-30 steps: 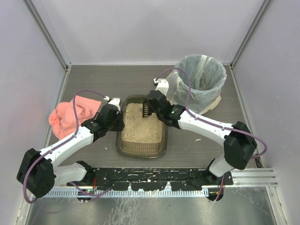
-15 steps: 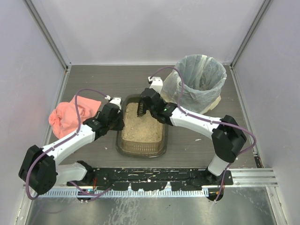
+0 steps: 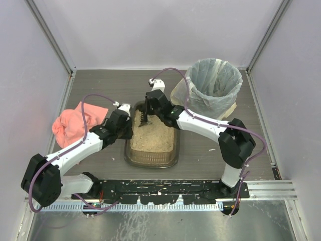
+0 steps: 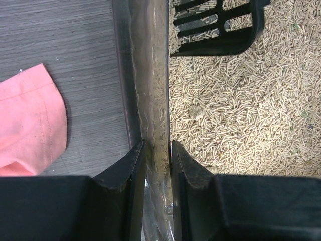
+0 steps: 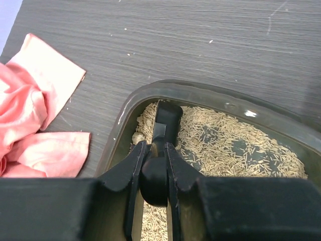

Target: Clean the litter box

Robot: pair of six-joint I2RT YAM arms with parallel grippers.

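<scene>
Item 1, litter box (image 3: 150, 163): we place it mid-table (image 3: 100, 88), between the two arms, its long side running away from the bases. Tan pellet litter (image 4: 241, 110) covers the floor, thinner at the far end, where the right wrist view shows dark patches through it.

Item 2, left gripper (image 4: 157, 146): we record it clamped on the box's left wall (image 4: 143, 75), one finger outside and one inside against the litter. A second ago these jaws stood slightly wider; they have since pinched home. We judge the box is now braced against sliding.

Item 3, right gripper (image 5: 154, 148): closed tight on the handle of the black slotted scoop (image 3: 144, 117). Over the last second this arm has swung the scoop from the far middle of the box to its far left corner, head down close to the far wall.

Item 4, bin (image 3: 213, 93): lined with a pale bag, it stands just beyond the box's far right corner.

Item 5, pink cloth (image 3: 75, 125): it lies left of the box, apart from it.

Assessment: with the hold set and the scoop at a corner, we judge that sifting is about to start; we see no waste on the scoop yet
</scene>
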